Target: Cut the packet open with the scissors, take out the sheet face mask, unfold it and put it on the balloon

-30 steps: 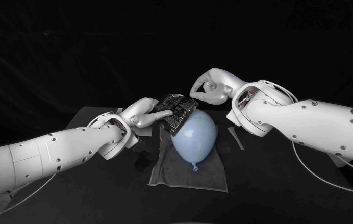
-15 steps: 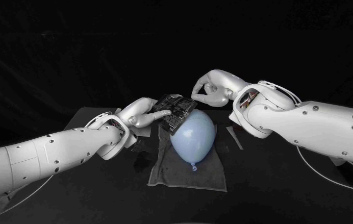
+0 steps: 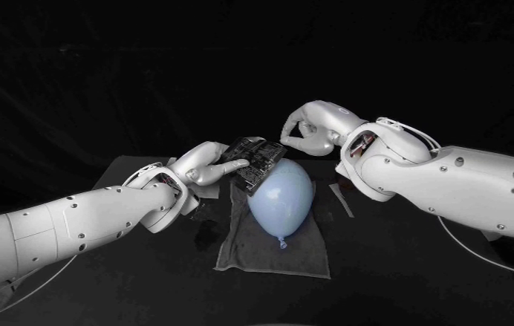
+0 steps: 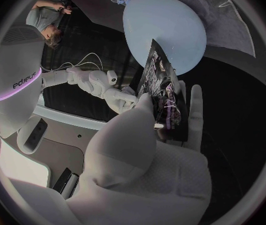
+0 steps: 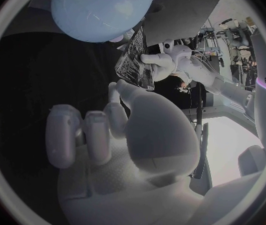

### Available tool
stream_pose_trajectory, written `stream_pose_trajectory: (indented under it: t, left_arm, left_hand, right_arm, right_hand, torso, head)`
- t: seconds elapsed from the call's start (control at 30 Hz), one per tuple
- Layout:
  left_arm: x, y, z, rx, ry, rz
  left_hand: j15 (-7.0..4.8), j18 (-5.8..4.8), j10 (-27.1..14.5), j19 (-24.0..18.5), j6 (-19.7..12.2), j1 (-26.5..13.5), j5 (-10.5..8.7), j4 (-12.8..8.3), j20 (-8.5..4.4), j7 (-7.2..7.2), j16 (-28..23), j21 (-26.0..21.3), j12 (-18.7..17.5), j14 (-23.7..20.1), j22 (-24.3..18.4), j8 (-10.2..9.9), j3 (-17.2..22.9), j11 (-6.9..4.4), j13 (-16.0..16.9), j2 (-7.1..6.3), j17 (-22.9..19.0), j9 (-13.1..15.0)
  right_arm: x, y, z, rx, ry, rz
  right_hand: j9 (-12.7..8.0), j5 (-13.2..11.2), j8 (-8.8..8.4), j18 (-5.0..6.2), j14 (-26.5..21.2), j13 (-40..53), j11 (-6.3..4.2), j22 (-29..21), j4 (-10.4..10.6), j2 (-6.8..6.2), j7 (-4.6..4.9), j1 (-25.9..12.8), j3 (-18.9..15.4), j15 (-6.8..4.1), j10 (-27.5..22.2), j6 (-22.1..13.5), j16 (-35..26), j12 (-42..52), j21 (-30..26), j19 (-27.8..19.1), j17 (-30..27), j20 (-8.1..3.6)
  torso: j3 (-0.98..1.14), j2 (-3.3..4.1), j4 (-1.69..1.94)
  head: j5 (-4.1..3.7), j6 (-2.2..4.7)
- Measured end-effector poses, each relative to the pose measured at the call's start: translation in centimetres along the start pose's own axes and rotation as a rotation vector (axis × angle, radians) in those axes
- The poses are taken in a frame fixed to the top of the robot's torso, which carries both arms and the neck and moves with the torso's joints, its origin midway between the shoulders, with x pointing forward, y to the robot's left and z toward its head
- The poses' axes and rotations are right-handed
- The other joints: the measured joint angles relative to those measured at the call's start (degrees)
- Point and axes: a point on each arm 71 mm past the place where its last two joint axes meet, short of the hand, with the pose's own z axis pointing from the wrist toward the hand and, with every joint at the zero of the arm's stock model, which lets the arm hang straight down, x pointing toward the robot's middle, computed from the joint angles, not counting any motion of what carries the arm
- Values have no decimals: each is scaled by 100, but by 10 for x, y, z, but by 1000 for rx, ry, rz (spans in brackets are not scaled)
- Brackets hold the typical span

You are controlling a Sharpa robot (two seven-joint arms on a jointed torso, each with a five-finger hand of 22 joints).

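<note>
The pale blue balloon lies on a grey cloth at the table's middle, knot toward me. My left hand holds the dark printed packet upright, just behind and left of the balloon's far end. In the left wrist view the packet stands edge-on between the thumb and a finger, with the balloon beyond it. My right hand hovers at the packet's far right corner with its fingers curled in and nothing in them. In the right wrist view the packet sits just past that thumb, with the balloon beyond.
A thin pale strip lies on the black table right of the cloth. A small pale scrap rests by the cloth's left edge under my left forearm.
My right arm has drifted slightly to the right. The left hand, packet and balloon have stayed put.
</note>
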Motion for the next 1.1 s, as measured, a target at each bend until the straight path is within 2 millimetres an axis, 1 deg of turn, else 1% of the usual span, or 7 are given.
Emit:
stream_pose_trajectory:
  t: [0.37, 0.53, 0.7, 0.8, 1.0, 1.03, 1.1]
  left_arm:
    - [0, -1, 0, 2, 0, -1]
    - [0, -1, 0, 2, 0, -2]
    - [0, -1, 0, 1, 0, -2]
    - [0, 0, 0, 1, -1, -1]
    - [0, 0, 0, 0, -1, 0]
    - [0, 0, 0, 0, -1, 0]
    - [0, 0, 0, 0, -1, 0]
  left_hand:
    - [0, -1, 0, 0, -1, -1, 0, 17, 0, 1, 0, 0, 0, 0, -6, -8, 16, 0, 0, -1, 10, 9]
    - [0, -2, 0, 0, -9, -8, -1, 16, 0, 9, 0, 0, 0, 0, -6, -9, 16, 0, 0, -8, 10, 9]
    - [0, -3, 0, 0, -10, -8, -2, 16, 0, 9, 0, 0, 0, 0, -6, -9, 16, 0, 0, -8, 9, 9]
    - [0, -4, 0, 0, -10, -8, -2, 16, 0, 9, 0, 0, 0, 0, -6, -10, 16, 0, 1, -8, 9, 9]
    - [0, -6, 0, 0, -11, -16, -3, 16, 0, 10, 0, -22, 0, 0, -5, -11, 16, 0, 1, -16, 9, 17]
    - [0, -35, 0, 0, -10, -16, -3, 16, 0, 10, 0, -22, 0, 0, -5, -11, 16, 0, 1, -16, 8, 17]
    - [0, -41, 0, 0, -11, -23, -3, 16, 0, 10, 0, -21, 0, 0, -5, -11, 15, 0, 1, -23, 8, 17]
  right_arm:
    - [5, 2, 2, -10, 5, -16]
    - [5, 3, 2, -13, -4, -20]
    - [1, 10, -3, -43, -55, -17]
    - [-5, 15, -4, -64, -91, -23]
    - [-14, 26, -4, -102, -132, -32]
    - [-14, 28, -4, -107, -135, -33]
    - [-14, 32, -2, -120, -137, -34]
  right_hand:
    - [0, 0, 0, 0, -1, -4, 0, 3, 0, 0, 0, 0, 0, 1, -1, 0, 21, 0, -1, -2, 5, -1]
    - [0, 0, 0, -1, -1, -15, 0, 5, -15, -22, 0, -23, -16, 1, -1, 0, 21, -1, -1, -11, 5, -8]
    - [-1, 0, 0, -1, -1, -14, -1, 5, -47, -41, -19, -4, 15, 2, 1, 19, 20, -1, 49, -12, 4, -8]
    - [-1, 0, 0, -1, -1, -11, -21, 5, -47, -56, -19, 9, 15, 2, 20, 19, 18, -2, 49, -13, 4, -8]
    - [10, 0, 0, 0, 13, -11, -23, 2, -47, -126, -20, -61, 15, -13, 22, 19, 12, -7, 49, -14, 1, -7]
    - [12, 0, 0, -1, 13, -11, -23, 2, -47, -147, -20, -83, 15, -13, 22, 19, 12, -7, 49, -14, 0, -7]
    - [14, 0, 0, -1, 13, -11, -32, 0, -44, -152, -20, -88, 13, -13, 31, 20, 30, -7, 49, -14, 0, -7]
  torso:
    - [-2, 3, 3]
    - [-3, 4, 3]
    - [-1, 3, 0]
    - [-1, -1, -1]
    - [-2, -4, -4]
    - [-2, -4, -4]
    - [-3, -4, -4]
  head:
    - [8, -5]
    - [29, -14]
    - [46, -1]
    - [51, 4]
    - [54, -3]
    - [54, -4]
    - [54, -5]
